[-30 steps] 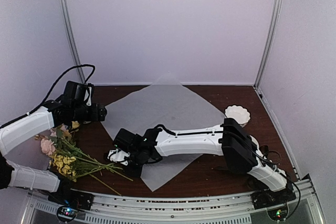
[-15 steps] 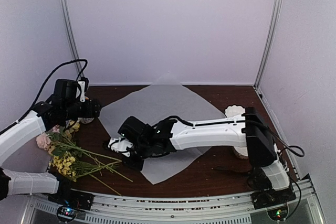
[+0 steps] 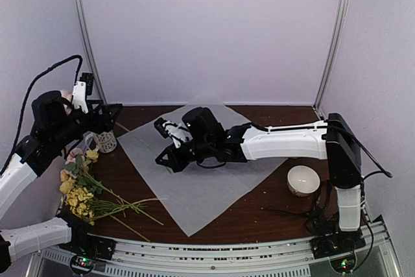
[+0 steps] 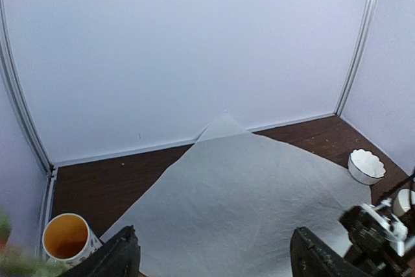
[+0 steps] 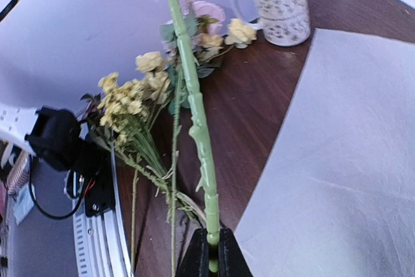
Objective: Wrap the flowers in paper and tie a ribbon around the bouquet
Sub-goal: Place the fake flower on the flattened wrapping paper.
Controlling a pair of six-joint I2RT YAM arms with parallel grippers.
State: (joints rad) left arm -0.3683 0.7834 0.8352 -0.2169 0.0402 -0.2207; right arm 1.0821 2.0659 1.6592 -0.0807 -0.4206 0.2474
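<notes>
The right claw [image 5: 209,251] is clenched tight on the bottom end of one green stem [image 5: 194,115]. The stem sticks straight out past the claw, and its top goes out of the wrist picture, so I cannot tell if it has a bloom. The claw hangs above the left part of the paper [image 3: 207,180]. My guess is that it holds the stem by the end so the stem can be laid down flat on the sheet.

The paper lies spread flat in the middle of the table [image 3: 259,212], with one corner at the back wall. That gives lots of room for wrapping.

The rest of the flowers [image 3: 81,192] lie in a bunch on the table at the left, off the paper and near a mug [image 3: 104,141]. They need to go on the sheet too.

The left claw [image 4: 214,257] is wide open and holds nothing. It sits up high at the left — out of the way, I think. A white bowl [image 3: 303,180] sits by the right edge of the paper. I see no ribbon, and no bouquet is made yet.
</notes>
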